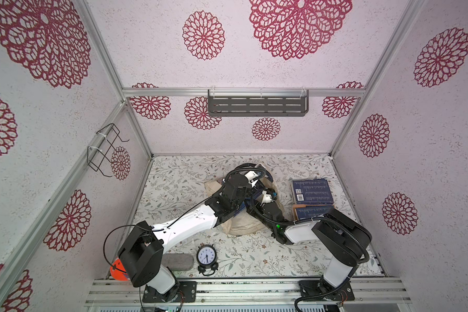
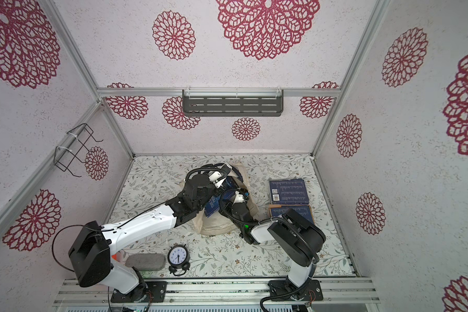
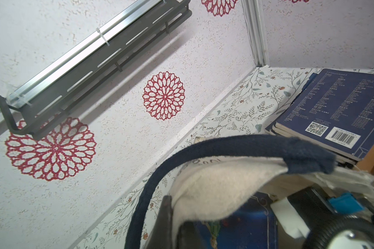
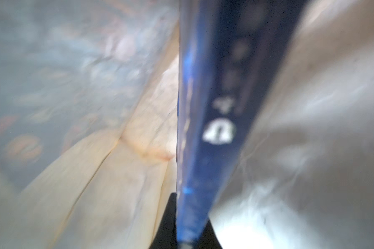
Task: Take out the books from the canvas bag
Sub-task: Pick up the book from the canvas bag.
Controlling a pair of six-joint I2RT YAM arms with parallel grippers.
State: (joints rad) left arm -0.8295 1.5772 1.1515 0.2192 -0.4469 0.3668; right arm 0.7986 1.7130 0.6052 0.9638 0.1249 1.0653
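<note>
Floral counter (image 1: pixel 254 259) fills the cell floor, w/ patterned walls on 3 sides. Both arms reach from the near rail to mid-counter and meet over the bag (image 1: pixel 241 227). The bag is slumped cream canvas w/ its navy handle (image 3: pixel 225 144) at the far end. A dark slotted shelf (image 1: pixel 257 105) hangs on the back wall.

Books (image 1: pixel 312 191) lie on the counter right of the bag and apart from it, a navy stack w/ barcode side up. A 2nd pile (image 1: pixel 308 212) sits just nearer, navy cover over orange-tan, partly hidden by the R arm.

In a top view a navy cover (image 2: pixel 211 206) w/ pale lettering shows in the bag between the arms. Can't tell if it's the held one.

L end effector (image 3: pixel 175 226) is clamped on the bag rim, cream cloth pinched between its fingers and the mouth held open. R end effector (image 4: pixel 190 235) is inside the bag, clamped on a book (image 4: pixel 214 107). The navy spine sits edge-on between the fingers w/ canvas either side; that view is blurred.

Black twin-bell clock (image 1: pixel 206 256) stands near the front edge. A grey pad (image 1: pixel 177 261) lies just beside it on the left. An orange item (image 1: pixel 118 271) is mostly hidden behind the L arm base
</note>
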